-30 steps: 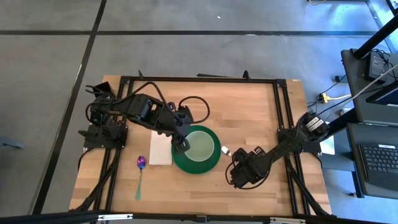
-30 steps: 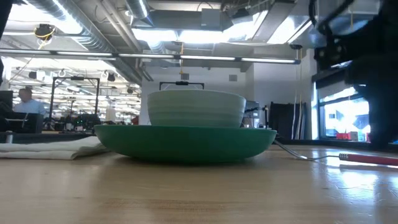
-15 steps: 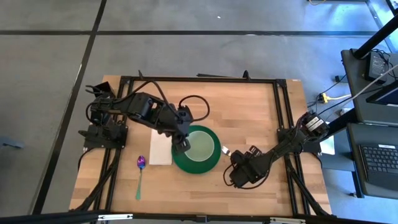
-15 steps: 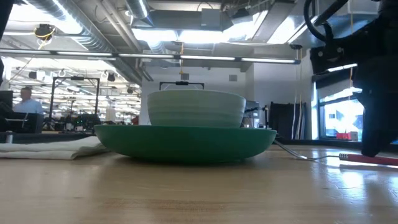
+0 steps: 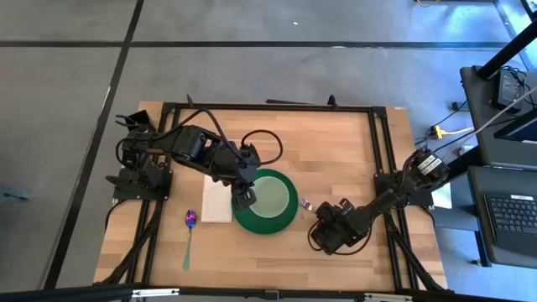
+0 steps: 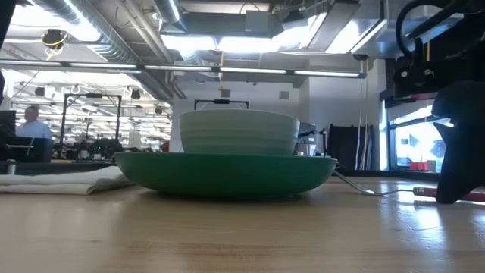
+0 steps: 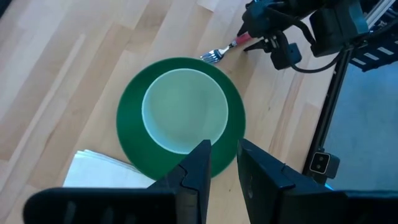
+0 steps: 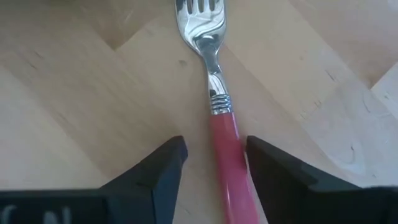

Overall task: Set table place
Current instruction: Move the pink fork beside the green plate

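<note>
Two right gripper fingers astride red-handled fork, no writing legible

Both arms are showing matte black housings built from chunky jointed segments, with black cables looping loosely off their upper links. The left arm is carrying a thick cable arcing over its forearm. The right arm is wearing a small white label near its base end. The left gripper's fingers are looking like flat, squared black bars.
</note>
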Available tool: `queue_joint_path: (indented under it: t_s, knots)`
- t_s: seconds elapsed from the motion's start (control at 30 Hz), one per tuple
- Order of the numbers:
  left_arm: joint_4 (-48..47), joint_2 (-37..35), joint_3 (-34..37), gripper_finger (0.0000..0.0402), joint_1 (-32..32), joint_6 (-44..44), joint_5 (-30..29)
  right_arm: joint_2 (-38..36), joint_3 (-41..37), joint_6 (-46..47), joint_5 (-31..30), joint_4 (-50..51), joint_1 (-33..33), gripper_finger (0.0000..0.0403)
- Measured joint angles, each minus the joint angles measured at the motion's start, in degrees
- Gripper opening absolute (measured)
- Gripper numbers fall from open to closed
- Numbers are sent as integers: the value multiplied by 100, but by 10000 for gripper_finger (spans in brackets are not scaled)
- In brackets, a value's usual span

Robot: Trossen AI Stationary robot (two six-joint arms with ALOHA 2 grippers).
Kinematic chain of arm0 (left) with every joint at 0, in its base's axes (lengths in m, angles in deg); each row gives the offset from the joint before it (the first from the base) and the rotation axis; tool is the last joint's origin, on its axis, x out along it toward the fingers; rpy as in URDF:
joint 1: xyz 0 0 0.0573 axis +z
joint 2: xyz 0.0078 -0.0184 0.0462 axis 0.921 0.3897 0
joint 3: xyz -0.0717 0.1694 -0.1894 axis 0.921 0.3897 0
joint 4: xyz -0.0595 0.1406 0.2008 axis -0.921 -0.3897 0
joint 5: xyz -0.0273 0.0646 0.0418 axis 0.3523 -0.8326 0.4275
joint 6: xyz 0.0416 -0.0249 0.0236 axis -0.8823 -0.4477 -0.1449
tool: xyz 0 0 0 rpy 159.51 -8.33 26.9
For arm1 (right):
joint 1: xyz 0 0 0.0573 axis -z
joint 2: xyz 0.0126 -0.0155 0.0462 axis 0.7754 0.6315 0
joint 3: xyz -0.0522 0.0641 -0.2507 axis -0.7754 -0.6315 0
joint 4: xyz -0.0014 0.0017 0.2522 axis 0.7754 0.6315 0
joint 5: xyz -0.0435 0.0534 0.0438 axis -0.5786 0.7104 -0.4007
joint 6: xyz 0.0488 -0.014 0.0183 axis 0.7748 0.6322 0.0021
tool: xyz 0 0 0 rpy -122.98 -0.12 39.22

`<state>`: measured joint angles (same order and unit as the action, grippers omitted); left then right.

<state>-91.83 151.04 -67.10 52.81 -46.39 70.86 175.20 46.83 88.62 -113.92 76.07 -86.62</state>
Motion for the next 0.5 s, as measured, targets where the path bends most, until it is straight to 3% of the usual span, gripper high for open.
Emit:
queue_joint_path:
  t_s: [0.13,0.3,0.5]
  knots:
    - [0,0,0,71,0,-1,-1,18,-29,2,-122,-197,-86,143]
    - [0,0,0,71,-2,-3,-2,39,-42,411,-271,-192,-233,58]
    - [0,-1,0,71,-2,-4,-2,74,-19,1347,-663,-83,-333,52]
